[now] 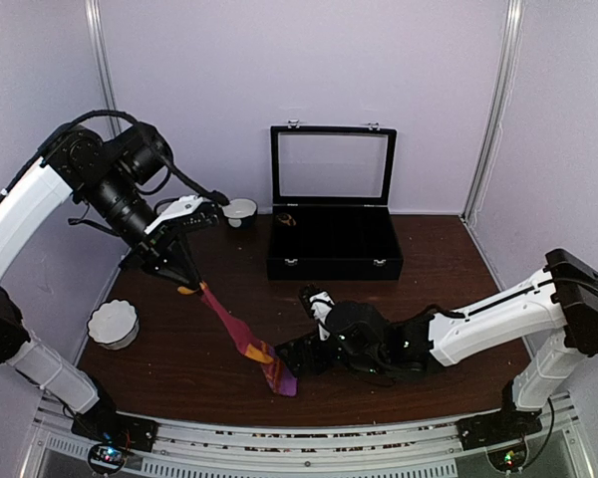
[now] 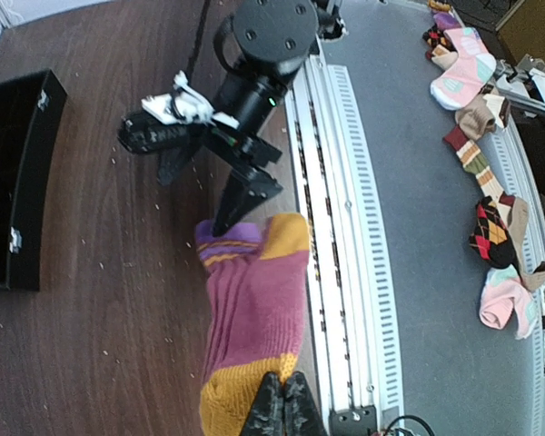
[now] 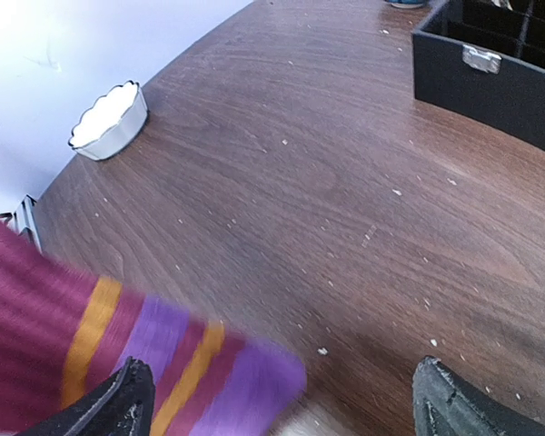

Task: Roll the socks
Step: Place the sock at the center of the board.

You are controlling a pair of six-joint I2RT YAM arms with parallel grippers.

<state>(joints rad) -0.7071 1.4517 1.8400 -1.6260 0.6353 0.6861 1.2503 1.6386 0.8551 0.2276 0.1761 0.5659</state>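
Magenta sock (image 1: 231, 327) hangs pinched in my left claw (image 1: 186, 287); its striped cuff lies between my right claw (image 3: 282, 400), spread wide.

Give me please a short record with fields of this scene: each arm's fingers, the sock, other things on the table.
left fingers: shut on orange toe of the magenta sock, raised
right fingers: open wide, beside the striped cuff, not gripping
magenta sock: hangs slanted from toe down to cuff
others: open black case, white bowl

Left gripper (image 1: 188, 288) hangs high, jaws pinched together; right gripper (image 3: 286, 409) sits low, jaws spread wide.
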